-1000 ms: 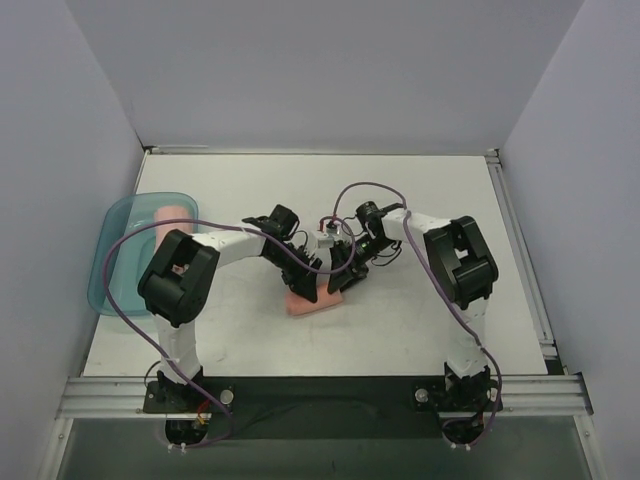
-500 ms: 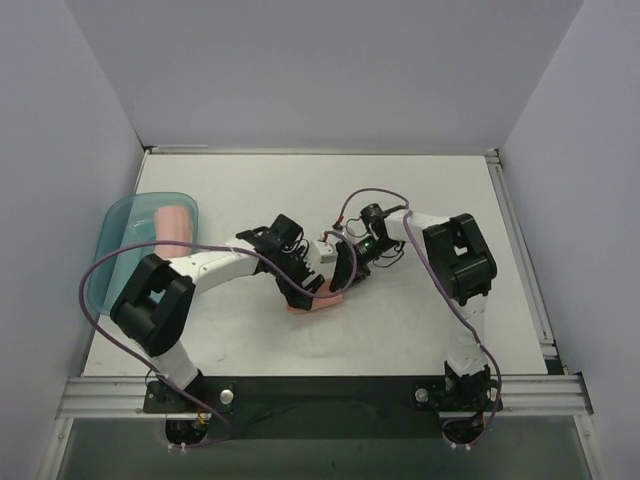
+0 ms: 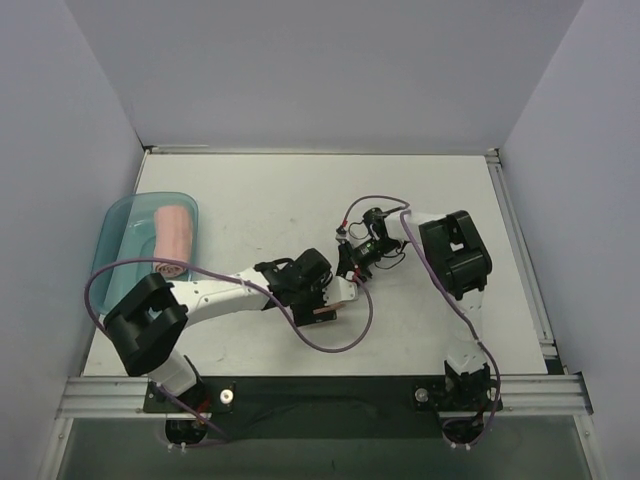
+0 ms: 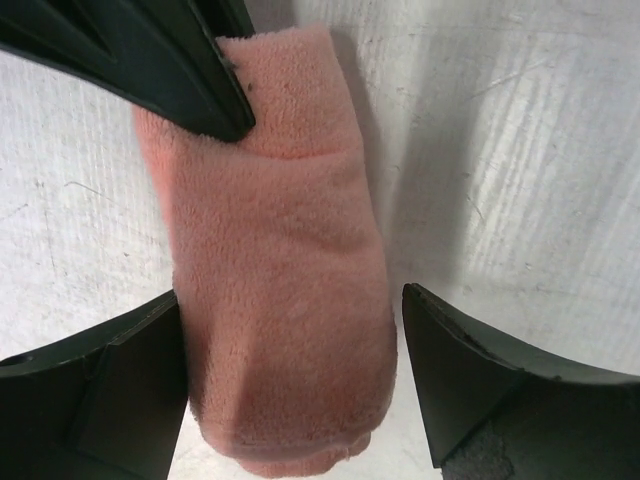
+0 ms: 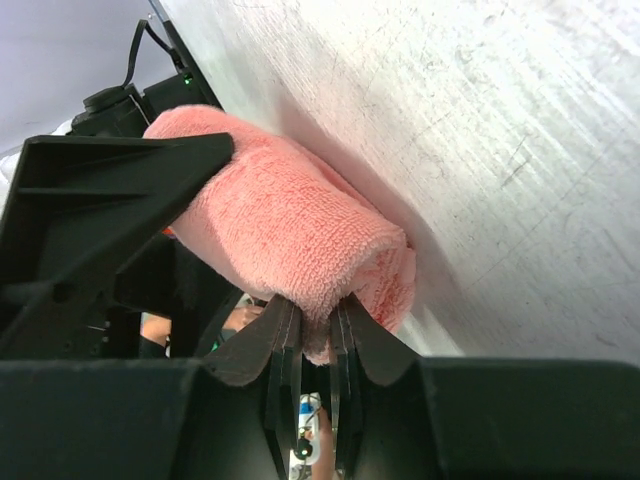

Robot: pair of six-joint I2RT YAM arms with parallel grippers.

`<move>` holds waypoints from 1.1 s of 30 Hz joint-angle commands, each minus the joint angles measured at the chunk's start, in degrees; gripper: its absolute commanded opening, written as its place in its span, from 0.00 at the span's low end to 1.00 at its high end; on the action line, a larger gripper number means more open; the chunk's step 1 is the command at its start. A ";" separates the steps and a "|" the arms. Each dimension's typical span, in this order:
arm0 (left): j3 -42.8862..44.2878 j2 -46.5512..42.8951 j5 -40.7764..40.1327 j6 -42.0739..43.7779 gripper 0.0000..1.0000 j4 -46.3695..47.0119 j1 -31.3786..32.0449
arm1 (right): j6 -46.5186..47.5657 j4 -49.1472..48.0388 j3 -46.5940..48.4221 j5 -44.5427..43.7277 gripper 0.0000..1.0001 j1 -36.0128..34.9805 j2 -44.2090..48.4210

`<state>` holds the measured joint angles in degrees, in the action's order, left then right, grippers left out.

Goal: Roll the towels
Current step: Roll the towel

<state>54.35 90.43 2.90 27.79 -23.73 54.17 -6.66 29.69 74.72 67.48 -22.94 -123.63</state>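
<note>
One rolled towel is lying on the white table, with both grippers working at it.
The right gripper is pinching the roll's end fold between nearly closed fingers. The left gripper is straddling the roll with its fingers spread wide, seemingly not pressing it. A second pink roll is lying in the teal tray at the table's left edge.

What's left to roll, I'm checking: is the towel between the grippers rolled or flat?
Rolled: the towel is a plump cylinder, right gripper pinching one end.
</note>
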 commanded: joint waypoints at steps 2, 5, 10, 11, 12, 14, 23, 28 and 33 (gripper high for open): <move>1.99 2.90 -4.39 3.50 0.87 6.50 1.73 | -0.73 2.30 2.27 0.98 0.00 -0.18 -0.38; 2.08 5.10 -4.74 3.32 0.83 6.85 1.73 | -0.46 2.39 2.36 1.51 0.00 -0.18 -0.20; 0.59 8.09 -3.25 3.32 0.73 7.03 1.38 | 0.15 2.74 2.54 2.92 0.00 0.00 -0.12; 0.50 8.27 -2.90 3.06 0.70 6.50 1.20 | 0.15 2.74 2.62 3.27 0.00 0.00 0.06; 0.32 8.36 -2.90 2.71 0.68 6.33 1.02 | 0.24 2.83 2.71 3.53 0.00 0.17 0.06; 0.93 8.44 2.45 1.31 0.55 3.79 -0.29 | 0.24 2.74 3.15 3.97 0.00 0.26 0.06; 7.61 9.07 18.20 -6.87 0.09 -8.61 -12.95 | 3.56 6.51 8.24 5.64 0.51 4.65 3.83; 10.07 2.21 19.60 -8.98 0.02 -11.06 -17.25 | 11.21 17.04 13.34 5.11 0.72 6.76 6.91; 16.65 -1.48 29.95 -11.79 0.00 -16.96 -33.55 | 21.31 27.86 14.50 2.31 0.81 9.31 8.76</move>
<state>64.27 93.71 24.16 18.85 -36.75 30.68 6.52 45.58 88.38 70.11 -14.61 -119.11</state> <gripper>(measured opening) 0.379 0.800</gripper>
